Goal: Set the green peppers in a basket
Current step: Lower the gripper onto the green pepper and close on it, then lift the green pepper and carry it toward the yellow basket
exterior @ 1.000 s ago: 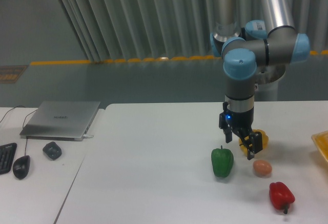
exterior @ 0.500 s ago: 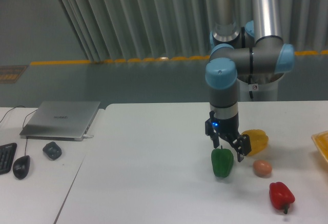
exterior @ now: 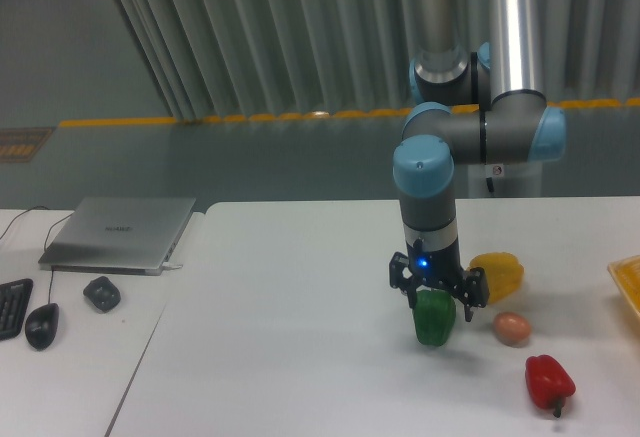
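Observation:
The green pepper stands upright on the white table, right of centre. My gripper hangs straight down over it, open, with one finger on each side of the pepper's top and a gap showing only on the right side. The pepper's stem is hidden behind the gripper. At the far right edge of the view, only the pale-rimmed corner of the yellow-orange basket shows.
A yellow pepper lies just right of the gripper, a brown egg sits below it, and a red pepper lies nearer the front. On the left table are a laptop, a mouse, a keyboard edge and a small dark object.
The arm has swung left from beside the yellow pepper and come down, so the open fingers now straddle the green pepper's top. The pepper itself has not moved.

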Controlling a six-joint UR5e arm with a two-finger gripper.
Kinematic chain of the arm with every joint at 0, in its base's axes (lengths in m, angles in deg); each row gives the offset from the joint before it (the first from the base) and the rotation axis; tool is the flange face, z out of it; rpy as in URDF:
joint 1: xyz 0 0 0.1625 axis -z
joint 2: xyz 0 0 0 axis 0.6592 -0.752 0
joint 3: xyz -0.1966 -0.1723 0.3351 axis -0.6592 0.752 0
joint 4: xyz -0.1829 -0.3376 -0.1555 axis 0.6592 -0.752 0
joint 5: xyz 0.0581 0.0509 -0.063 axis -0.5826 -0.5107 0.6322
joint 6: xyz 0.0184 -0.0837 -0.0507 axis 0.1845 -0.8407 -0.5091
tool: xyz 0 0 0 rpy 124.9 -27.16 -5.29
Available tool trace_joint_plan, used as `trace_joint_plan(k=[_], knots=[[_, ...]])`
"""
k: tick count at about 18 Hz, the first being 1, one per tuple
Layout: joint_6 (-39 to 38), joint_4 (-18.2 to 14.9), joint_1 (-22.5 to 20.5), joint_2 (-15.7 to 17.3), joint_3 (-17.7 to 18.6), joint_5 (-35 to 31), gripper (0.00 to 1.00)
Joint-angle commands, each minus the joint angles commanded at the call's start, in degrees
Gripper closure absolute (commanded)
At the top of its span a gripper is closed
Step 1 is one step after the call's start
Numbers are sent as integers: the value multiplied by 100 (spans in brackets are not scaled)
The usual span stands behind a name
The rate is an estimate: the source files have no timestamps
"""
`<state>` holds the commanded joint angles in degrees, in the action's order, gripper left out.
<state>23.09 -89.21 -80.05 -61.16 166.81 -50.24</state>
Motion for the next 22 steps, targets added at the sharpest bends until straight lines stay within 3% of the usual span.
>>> trace_joint_plan(k=[5, 6, 7, 10, 12, 14, 18, 22], knots=[[-18, -9, 62, -44, -9, 9, 2], [-9, -17, 62, -70, -9, 9, 20], [34, -17, 62, -79, -18, 17, 31], [70, -53, 62, -79, -18, 18, 45], [70, -61, 62, -71, -35, 18, 63], [79, -218, 53, -44, -184, -9, 67], [437, -1071, 53, -53, -685, -35, 68], [824, -1151, -113, 148, -853, -35, 68]])
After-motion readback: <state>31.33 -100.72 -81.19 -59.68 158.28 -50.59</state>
